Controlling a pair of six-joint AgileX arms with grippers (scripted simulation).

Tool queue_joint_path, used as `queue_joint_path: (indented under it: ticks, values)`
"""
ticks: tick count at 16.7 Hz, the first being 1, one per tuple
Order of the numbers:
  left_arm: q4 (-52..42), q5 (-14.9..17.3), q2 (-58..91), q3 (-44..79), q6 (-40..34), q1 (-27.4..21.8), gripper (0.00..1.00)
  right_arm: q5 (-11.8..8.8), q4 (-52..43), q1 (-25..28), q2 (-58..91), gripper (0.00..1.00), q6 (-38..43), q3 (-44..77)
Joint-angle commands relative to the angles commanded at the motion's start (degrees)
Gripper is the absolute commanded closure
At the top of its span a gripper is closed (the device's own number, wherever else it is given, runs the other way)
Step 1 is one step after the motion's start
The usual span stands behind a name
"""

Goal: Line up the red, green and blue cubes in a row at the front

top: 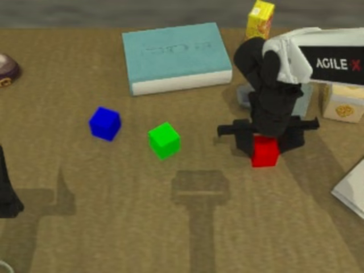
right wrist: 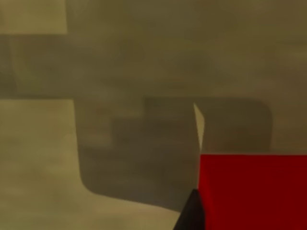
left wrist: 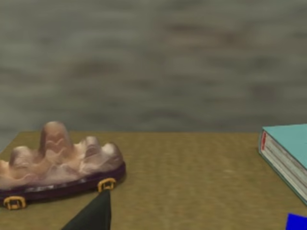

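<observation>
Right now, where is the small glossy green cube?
In the top view, the small glossy green cube sits alone near the table's middle, between the blue cube on its left and the red cube under the right gripper.

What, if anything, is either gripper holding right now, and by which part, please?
The right gripper sits at the red cube; whether it grips cannot be told. The left gripper holds nothing.

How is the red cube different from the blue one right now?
The red cube sits right of centre, directly under the right gripper, while the blue cube stands alone on the left with nothing near it. The red cube lies square to the table edges; the blue cube is turned at an angle. The red cube is partly hidden by the arm; the blue cube is in full view. Both look the same size, plain and glossy.
</observation>
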Motion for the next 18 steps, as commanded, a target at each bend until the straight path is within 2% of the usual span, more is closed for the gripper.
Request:
queue_joint_path:
  ticks: [7, 9, 18]
  values:
    - [0.0, 0.0, 0.0, 0.0, 0.0, 0.0, 0.0, 0.0, 0.0, 0.0, 0.0, 1.0, 0.0, 0.0]
    - [0.0, 0.0, 0.0, 0.0, 0.0, 0.0, 0.0, 0.6, -0.9, -0.2, -1.9, 1.0, -0.3, 0.6]
    - [0.0, 0.0, 0.0, 0.0, 0.0, 0.0, 0.0, 0.6, -13.9, 0.3, -6.7, 1.0, -0.4, 8.8]
